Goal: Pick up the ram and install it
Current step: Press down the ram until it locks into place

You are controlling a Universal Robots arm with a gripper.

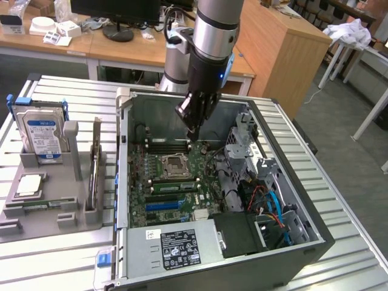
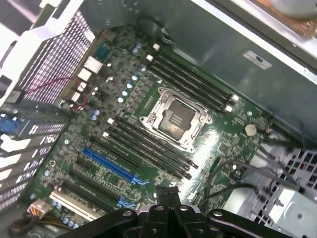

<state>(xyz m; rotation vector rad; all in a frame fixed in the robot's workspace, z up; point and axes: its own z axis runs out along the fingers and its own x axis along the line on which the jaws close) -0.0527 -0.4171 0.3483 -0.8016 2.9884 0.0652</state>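
the jaws (image 1: 193, 134) are closed, and i can see nothing gripped between them; in the wrist view they (image 2: 168, 192) hang shut over the motherboard (image 2: 124, 163). in the exterior view they sit just at 12 o'clock of the empty processor socket (image 1: 174, 163), above the upper memory slots (image 1: 173, 145), inside the open computer case (image 1: 303, 242) on the counter (image 1: 60, 260). a green stick with dark chips, which i take for the ram (image 1: 174, 186), stands in a slot just at 6 o'clock of the socket. i cannot tell whether it is fully seated. i judge the install step to be in hand, with pickup done. any further pressing calls for a straight push along the stick's top edge, square to its slot.
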